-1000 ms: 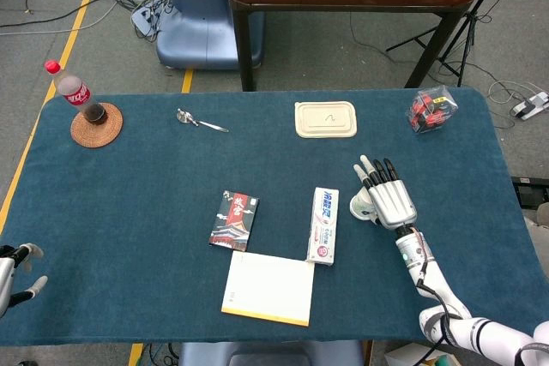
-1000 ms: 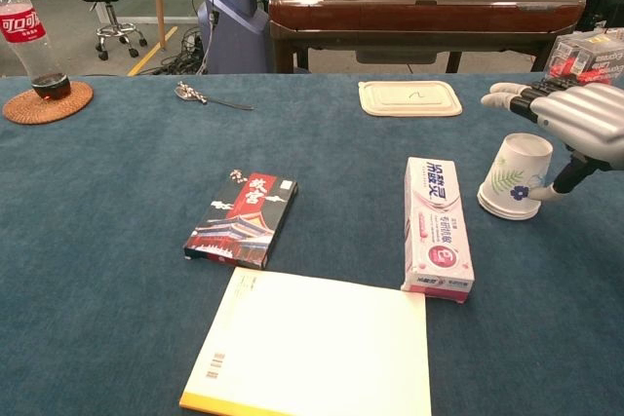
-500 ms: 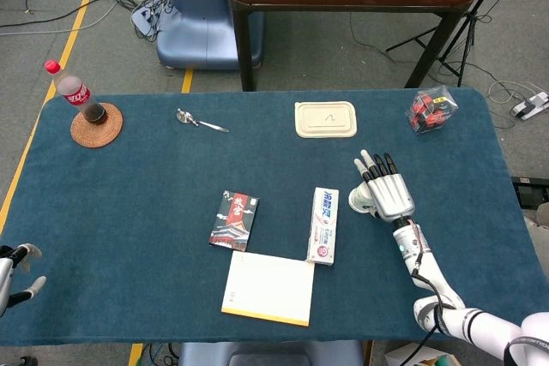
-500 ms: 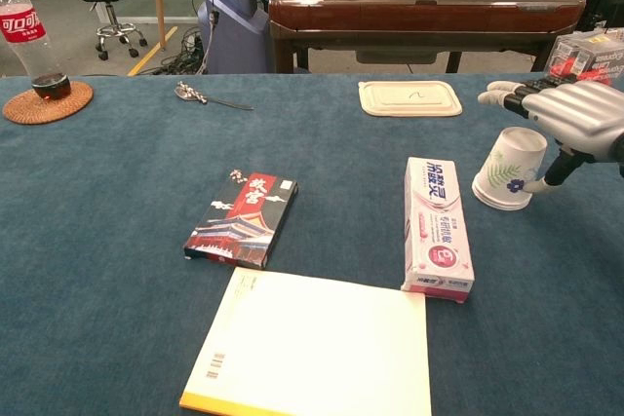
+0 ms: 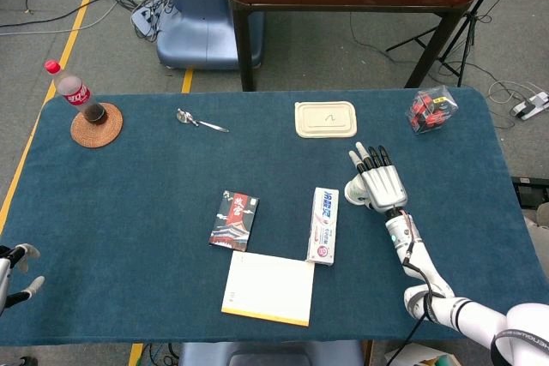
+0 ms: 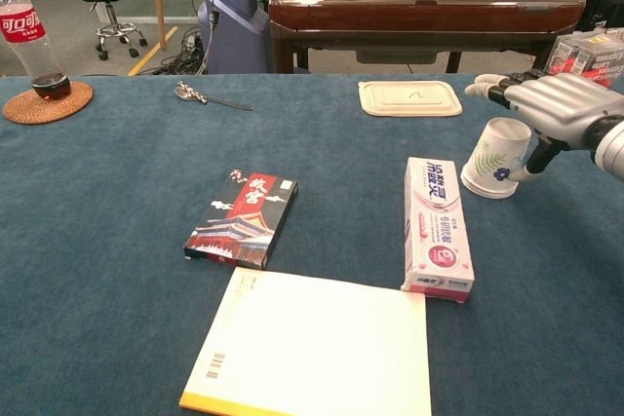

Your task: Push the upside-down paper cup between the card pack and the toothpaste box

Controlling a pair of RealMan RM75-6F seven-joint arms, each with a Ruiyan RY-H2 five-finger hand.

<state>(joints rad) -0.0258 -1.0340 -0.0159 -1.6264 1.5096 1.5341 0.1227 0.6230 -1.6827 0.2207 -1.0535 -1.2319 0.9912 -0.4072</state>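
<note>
Since a second ago the right hand (image 6: 551,109) has carried the upside-down paper cup (image 6: 490,159) leftward and away from the robot: in the chest view the cup has slid only a little, still beside the far end of the toothpaste box (image 6: 436,228), and it is tilted, its rim lifted on the hand's side. The hand lies flat over the cup's right flank with fingers (image 5: 367,159) extended together, the thumb (image 6: 537,157) pressing low on the cup wall; it pushes and does not clasp it (nothing is gripped). The cup sits just to the right of the toothpaste box, so it is not yet in the gap between the box and the card pack (image 6: 242,219). The left hand (image 5: 12,267) shows only at the table's (image 5: 137,203) near left corner, fingers apart, holding nothing, much where it was.

Counted on the blue cloth: one paper cup, one toothpaste box, one card pack, one yellow-edged notepad (image 6: 317,346) touching the box's near end, one cola bottle (image 5: 75,91) on one woven coaster (image 5: 95,126), one spoon (image 5: 198,120), one lidded takeaway container (image 5: 325,118), one clear box of red items (image 5: 431,109).
</note>
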